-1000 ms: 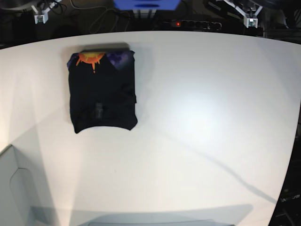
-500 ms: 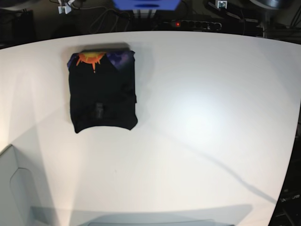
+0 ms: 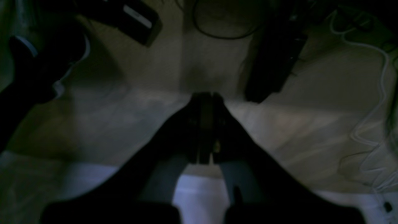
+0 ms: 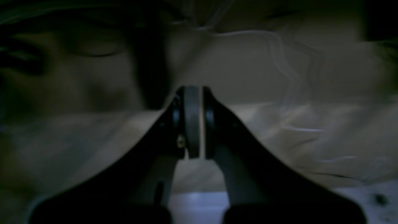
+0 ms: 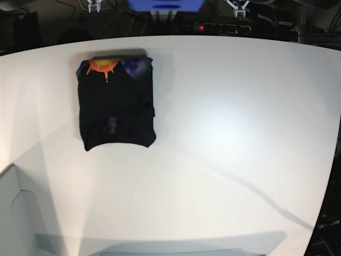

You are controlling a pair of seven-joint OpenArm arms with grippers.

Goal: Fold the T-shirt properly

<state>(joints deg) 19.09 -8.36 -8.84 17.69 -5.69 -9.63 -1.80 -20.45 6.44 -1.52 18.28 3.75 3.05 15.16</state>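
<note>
The T-shirt [image 5: 116, 104] lies folded into a compact black rectangle on the left part of the white table [image 5: 229, 133], its orange sun and purple print showing at the far end. Both grippers are pulled back beyond the table's far edge, well apart from the shirt. At the top right of the base view is my left gripper [image 5: 238, 6], and at the top left my right gripper [image 5: 95, 5]. The left wrist view shows the left gripper [image 3: 205, 95] shut and empty over a dim floor. The right gripper [image 4: 192, 89] is also shut with nothing in it.
A power strip [image 5: 221, 26] with a red light and a blue object [image 5: 165, 5] lie behind the table's far edge. A grey box [image 5: 11, 213] stands at the near left corner. Cables [image 3: 370, 118] trail over the floor behind the table.
Both grippers have slid inward along the top edge of the base view, toward the middle behind the table. The folded T-shirt has not moved.
</note>
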